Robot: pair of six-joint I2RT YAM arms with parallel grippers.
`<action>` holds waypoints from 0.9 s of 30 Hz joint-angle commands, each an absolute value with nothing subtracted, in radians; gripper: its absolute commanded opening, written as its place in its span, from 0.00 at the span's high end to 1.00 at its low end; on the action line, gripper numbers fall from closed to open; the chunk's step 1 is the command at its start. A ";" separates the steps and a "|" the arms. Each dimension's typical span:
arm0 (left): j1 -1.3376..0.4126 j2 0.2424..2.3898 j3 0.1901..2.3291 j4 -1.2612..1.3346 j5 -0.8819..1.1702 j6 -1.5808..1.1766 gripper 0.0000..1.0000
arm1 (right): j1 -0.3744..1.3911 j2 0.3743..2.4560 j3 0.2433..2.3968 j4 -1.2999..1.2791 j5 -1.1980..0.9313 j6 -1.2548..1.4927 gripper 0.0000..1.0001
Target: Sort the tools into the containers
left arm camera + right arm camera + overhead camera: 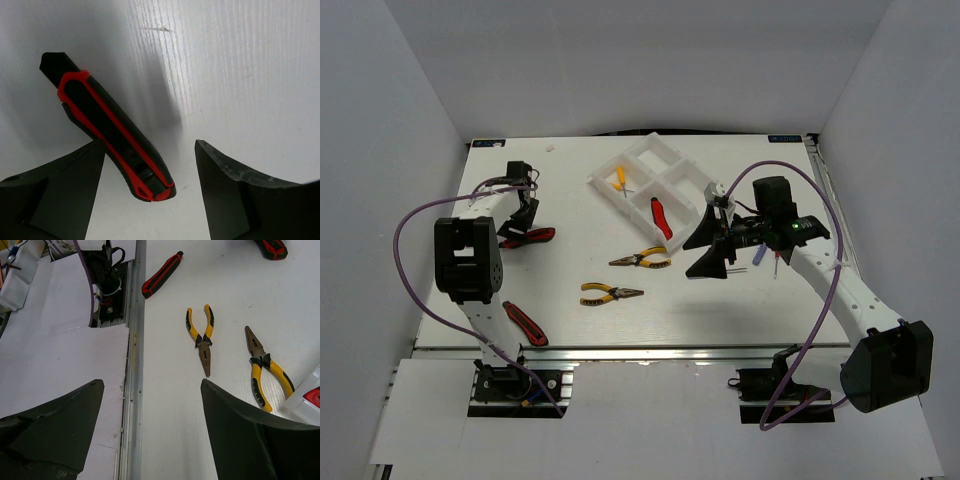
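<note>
Left gripper (149,145) hovering low over table (250,75), jaws standing wide, gripping nothing. Red-and-black utility knife (107,127) lying flat between them, butt end nearest, crowding one finger, long axis running diagonally away rather than square across gap. White tray (642,148) sitting well apart, toward other arm. There, right gripper (151,382) hanging wide open, empty, pliers (200,337) lying beyond.

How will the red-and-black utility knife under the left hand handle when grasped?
The utility knife looks rigid, so it probably won't flex. Lying flat, it seems unlikely to roll. Its tapered, glossy body might slip if pinched off-centre.
</note>
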State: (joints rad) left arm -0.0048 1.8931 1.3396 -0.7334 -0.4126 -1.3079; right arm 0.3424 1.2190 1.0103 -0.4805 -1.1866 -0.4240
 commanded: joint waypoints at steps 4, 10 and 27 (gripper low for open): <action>-0.002 1.983 1.433 -0.791 -0.466 -1.330 0.20 | 0.337 1.218 1.057 -0.505 -1.207 -0.445 0.15; -0.003 2.008 1.453 -0.799 -0.454 -1.327 0.22 | 0.334 1.213 1.057 -0.505 -1.206 -0.445 0.14; -0.003 1.896 1.453 -0.810 -0.445 -1.289 0.20 | 0.327 1.221 1.054 -0.503 -1.223 -0.439 0.14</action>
State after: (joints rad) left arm -0.0048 1.9701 1.4502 -0.7929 -0.4416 -1.2976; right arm 0.3283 1.2194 1.0122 -0.4992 -1.1893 -0.4297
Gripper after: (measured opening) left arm 0.788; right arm 0.854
